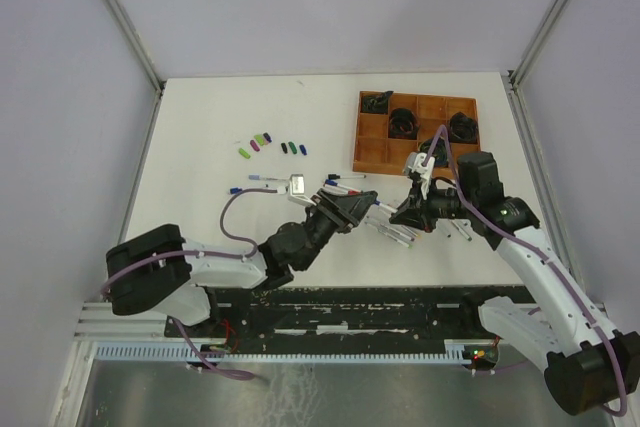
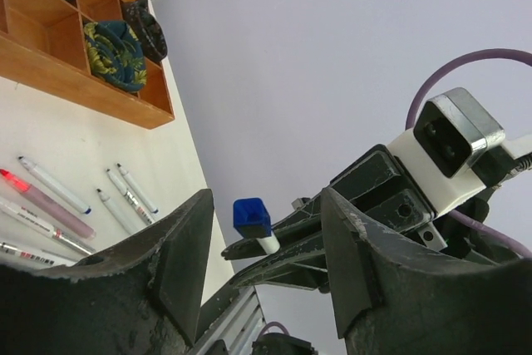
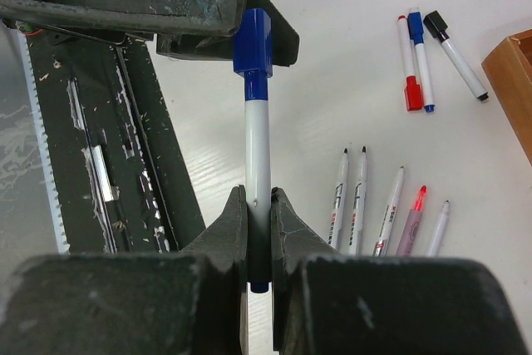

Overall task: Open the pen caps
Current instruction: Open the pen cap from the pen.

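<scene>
My right gripper (image 3: 258, 199) is shut on the white-grey barrel of a pen (image 3: 258, 147) held above the table, its blue cap (image 3: 252, 42) pointing away toward the left arm. My left gripper (image 2: 264, 226) stands open around that blue cap (image 2: 252, 215), with a gap on both sides. In the top view the two grippers meet nose to nose, left (image 1: 363, 209) and right (image 1: 403, 215). Several loose pen caps (image 1: 266, 144) lie at mid-left. Uncapped pens (image 3: 362, 199) and capped ones (image 3: 417, 60) lie on the table.
A brown compartment tray (image 1: 357, 137) with dark bundles in its cells stands at the back right. More pens (image 1: 262, 183) lie left of the grippers. A black rail (image 3: 108, 164) runs along the near table edge. Grey walls close in both sides.
</scene>
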`<state>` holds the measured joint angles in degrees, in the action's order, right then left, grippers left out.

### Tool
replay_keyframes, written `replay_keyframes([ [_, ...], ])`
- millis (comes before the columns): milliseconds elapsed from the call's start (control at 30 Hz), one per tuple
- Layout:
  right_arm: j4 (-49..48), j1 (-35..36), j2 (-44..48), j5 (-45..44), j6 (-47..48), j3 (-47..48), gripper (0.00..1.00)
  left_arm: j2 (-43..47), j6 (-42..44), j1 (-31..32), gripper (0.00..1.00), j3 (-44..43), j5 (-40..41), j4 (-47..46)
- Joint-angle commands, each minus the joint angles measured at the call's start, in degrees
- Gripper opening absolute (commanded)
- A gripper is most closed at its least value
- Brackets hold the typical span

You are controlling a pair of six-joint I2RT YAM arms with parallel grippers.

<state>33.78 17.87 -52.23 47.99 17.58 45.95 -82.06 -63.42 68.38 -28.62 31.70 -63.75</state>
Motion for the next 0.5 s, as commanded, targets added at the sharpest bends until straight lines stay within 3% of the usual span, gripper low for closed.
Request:
replay_keyframes([
  [0, -2.52, 0.13, -0.2, 1.24, -0.59, 0.31, 0.01, -1.38, -2.37, 0.39, 0.59, -3.29, 2.6, -4.37],
  [333, -3.33, 0.39, -0.42, -0.34, 0.08, -0.51, 0.02, -7.03, -7.07, 0.4, 0.46, -3.54, 1.66, -9.7],
  [467, -2.53, 0.57, -1.26, -1.19, 1.11, -0.28, 0.02, -6.59, -6.56, 0.39, 0.3, -3.44, 1.67, -9.73],
])
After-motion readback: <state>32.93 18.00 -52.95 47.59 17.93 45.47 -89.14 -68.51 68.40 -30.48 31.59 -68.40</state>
